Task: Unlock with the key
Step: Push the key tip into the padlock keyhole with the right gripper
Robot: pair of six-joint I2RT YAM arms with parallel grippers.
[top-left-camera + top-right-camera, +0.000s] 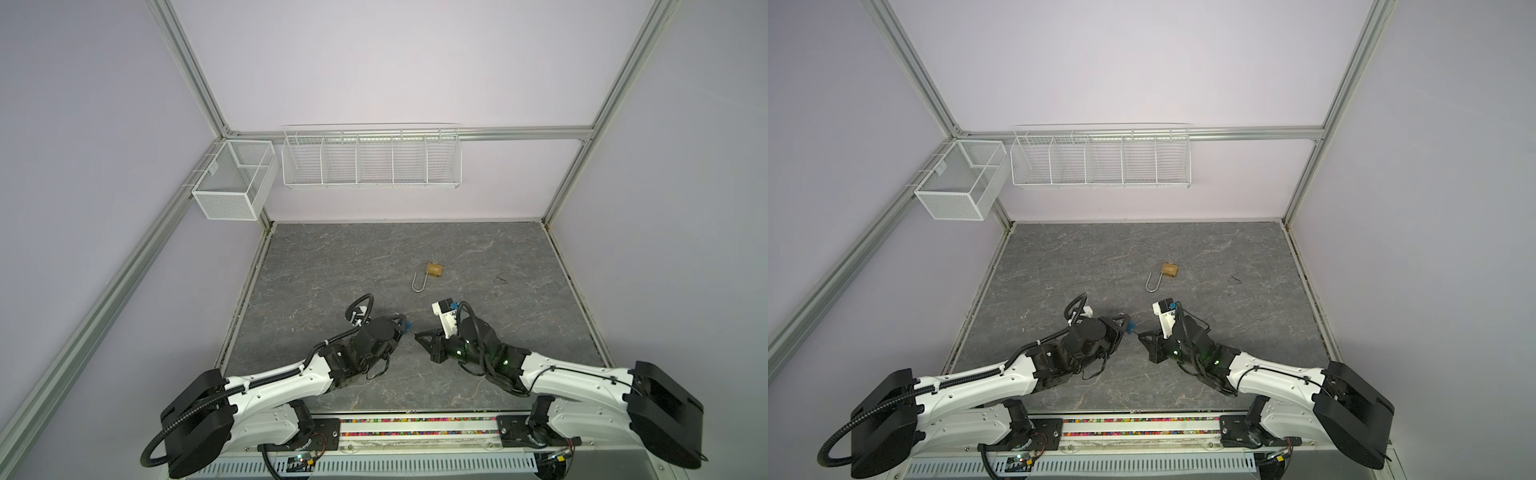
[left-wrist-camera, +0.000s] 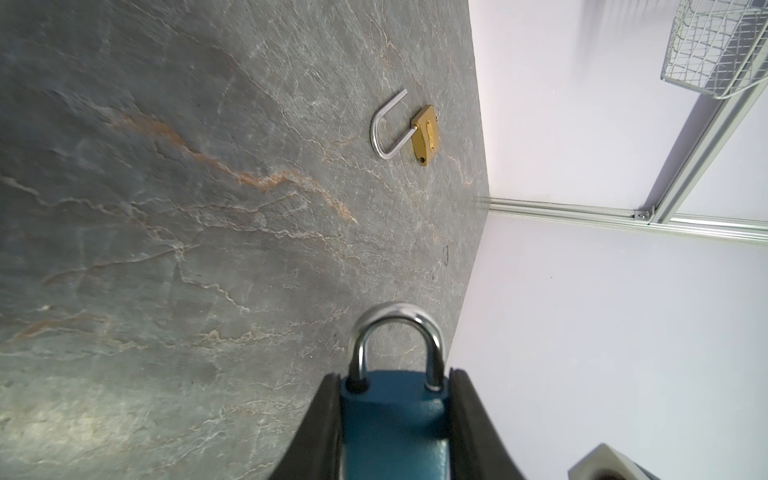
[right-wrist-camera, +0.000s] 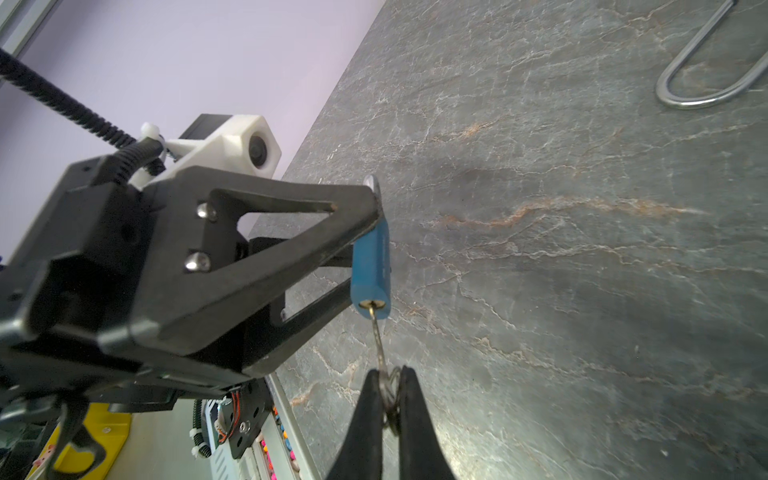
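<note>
Grey stone tabletop (image 1: 332, 257), left claw (image 2: 395, 409) clamping blue padlock (image 3: 371, 266), right claw (image 3: 390, 401) pinching key (image 3: 378, 337) in its keyhole

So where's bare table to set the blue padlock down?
Free: table either side of the brass padlock, out to the side walls. Crowded: front middle, where left gripper, blue padlock, key, right gripper meet.

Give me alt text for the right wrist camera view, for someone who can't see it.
The right gripper pinches a key inserted in the keyhole of a blue padlock, which the left gripper clamps above the grey marbled table.
</note>
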